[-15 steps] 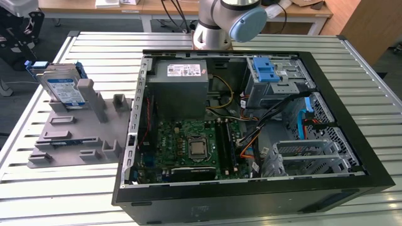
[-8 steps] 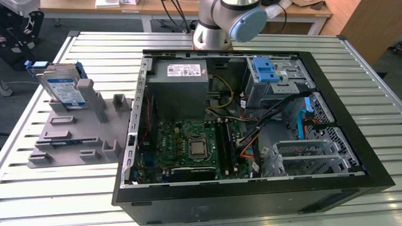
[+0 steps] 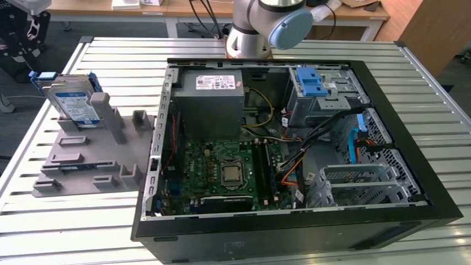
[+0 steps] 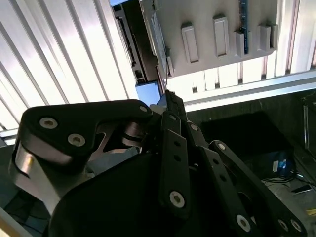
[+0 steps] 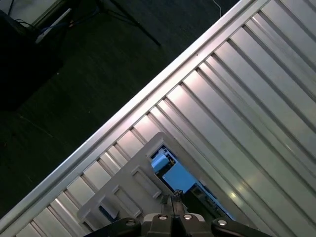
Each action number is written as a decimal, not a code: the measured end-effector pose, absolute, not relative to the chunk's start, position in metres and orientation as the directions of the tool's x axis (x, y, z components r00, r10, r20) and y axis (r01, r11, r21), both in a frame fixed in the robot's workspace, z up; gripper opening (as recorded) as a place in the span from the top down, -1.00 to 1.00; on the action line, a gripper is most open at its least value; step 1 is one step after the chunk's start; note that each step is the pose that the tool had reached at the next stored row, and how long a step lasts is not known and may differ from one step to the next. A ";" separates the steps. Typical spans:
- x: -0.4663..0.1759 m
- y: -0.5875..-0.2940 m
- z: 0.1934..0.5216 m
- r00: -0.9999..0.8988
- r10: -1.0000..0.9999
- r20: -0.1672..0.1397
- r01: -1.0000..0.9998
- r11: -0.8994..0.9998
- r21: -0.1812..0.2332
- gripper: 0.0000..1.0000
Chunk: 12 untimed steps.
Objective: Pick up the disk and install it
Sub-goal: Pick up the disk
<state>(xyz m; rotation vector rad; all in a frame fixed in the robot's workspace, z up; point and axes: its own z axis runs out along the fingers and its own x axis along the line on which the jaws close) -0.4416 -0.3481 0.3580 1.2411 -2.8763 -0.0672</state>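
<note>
While fingers are pressed together on nothing, gripper is poised over grey fixture. Upright in 1 fixture slot, disk is stood just beyond their tips; contact cannot be told. Open computer case is set well aside from fingers.

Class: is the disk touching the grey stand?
Touching: in the exterior view the disk stands upright, seated in a slot of the grey stand.
</note>
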 end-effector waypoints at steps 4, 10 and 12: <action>-0.442 -0.348 0.358 -0.642 -0.767 -0.009 -0.767 0.641 0.043 0.79; -0.442 -0.348 0.358 -0.593 -0.805 -0.009 -0.804 0.593 0.043 0.79; -0.442 -0.348 0.358 -0.586 -0.811 -0.009 -0.810 0.585 0.043 0.79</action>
